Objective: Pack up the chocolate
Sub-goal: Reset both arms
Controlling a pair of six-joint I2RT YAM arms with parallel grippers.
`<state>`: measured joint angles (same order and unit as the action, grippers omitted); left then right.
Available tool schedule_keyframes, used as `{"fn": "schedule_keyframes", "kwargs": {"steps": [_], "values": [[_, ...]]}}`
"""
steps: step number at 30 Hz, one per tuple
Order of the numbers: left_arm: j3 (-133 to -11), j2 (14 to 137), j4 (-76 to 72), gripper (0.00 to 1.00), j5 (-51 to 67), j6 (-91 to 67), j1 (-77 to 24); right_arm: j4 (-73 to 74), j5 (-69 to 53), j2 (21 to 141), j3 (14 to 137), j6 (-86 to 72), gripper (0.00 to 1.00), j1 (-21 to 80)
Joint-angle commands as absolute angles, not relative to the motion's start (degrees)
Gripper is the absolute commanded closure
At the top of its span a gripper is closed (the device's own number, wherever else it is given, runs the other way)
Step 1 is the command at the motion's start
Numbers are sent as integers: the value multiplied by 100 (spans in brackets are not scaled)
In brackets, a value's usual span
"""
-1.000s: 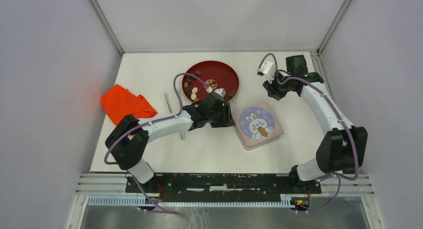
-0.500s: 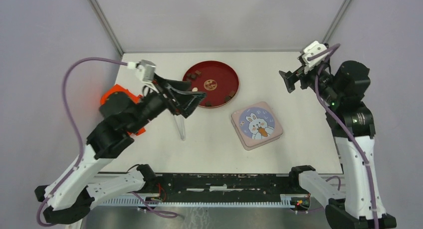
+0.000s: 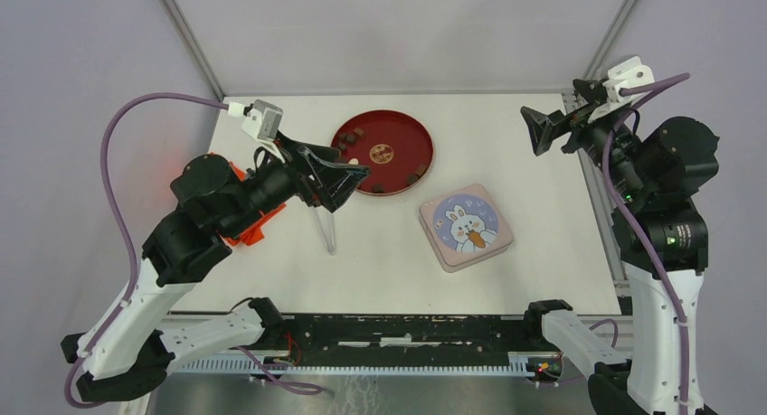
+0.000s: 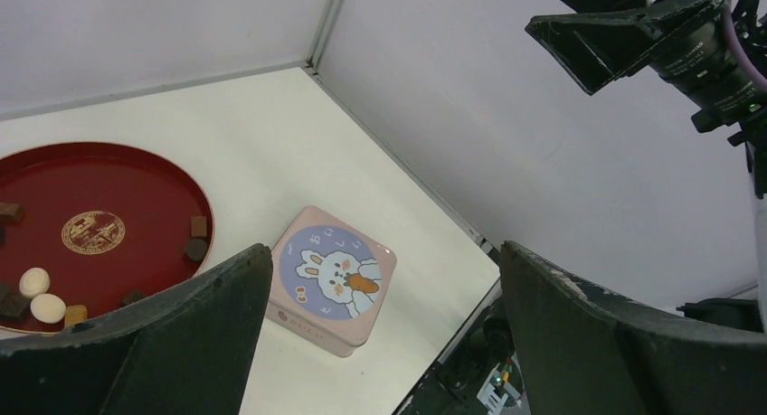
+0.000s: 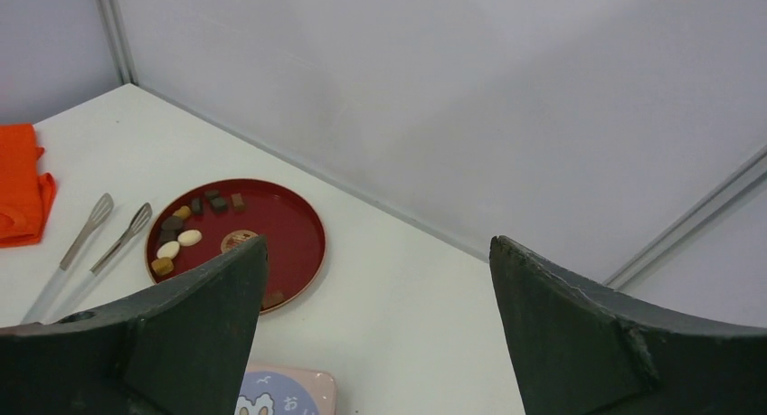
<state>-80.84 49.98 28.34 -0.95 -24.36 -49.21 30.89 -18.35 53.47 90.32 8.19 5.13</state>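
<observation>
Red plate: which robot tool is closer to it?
Left. The left tool hangs at the red plate's left rim; the right tool is well off to its right.

Left gripper [image 3: 351, 187] is hanging, jaws spread, beside the red plate [image 3: 407, 135] — chocolate pieces [image 3: 355, 133] are lying inside; the rabbit-lidded tin [image 3: 466, 227] is sitting closed nearby.

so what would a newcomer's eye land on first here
The red plate at the back of the table, dotted with small dark and cream chocolate pieces, and the pink rabbit tin lying nearer the arms to its right. The left gripper and right gripper hang above the table, wide open and empty. An orange cloth and metal tweezers lie left of the plate.
</observation>
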Motion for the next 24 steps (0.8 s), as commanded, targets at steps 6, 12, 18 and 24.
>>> {"fn": "schedule_keyframes", "kwargs": {"steps": [6,12,18,24], "values": [[-8121,4793,2876,0,-94,-2541,-4907,2943,-2192,5379,8812,428,2,498],[-8109,4778,2896,0,-191,-2529,-4908,3007,-2201,5426,8900,479,2,463],[-8051,4913,2818,0,-276,-2405,-4900,3034,-2158,5570,9016,527,2,448],[-8195,5203,2751,0,-182,-2188,-4911,3083,-2108,5679,9120,591,2,444]]}}
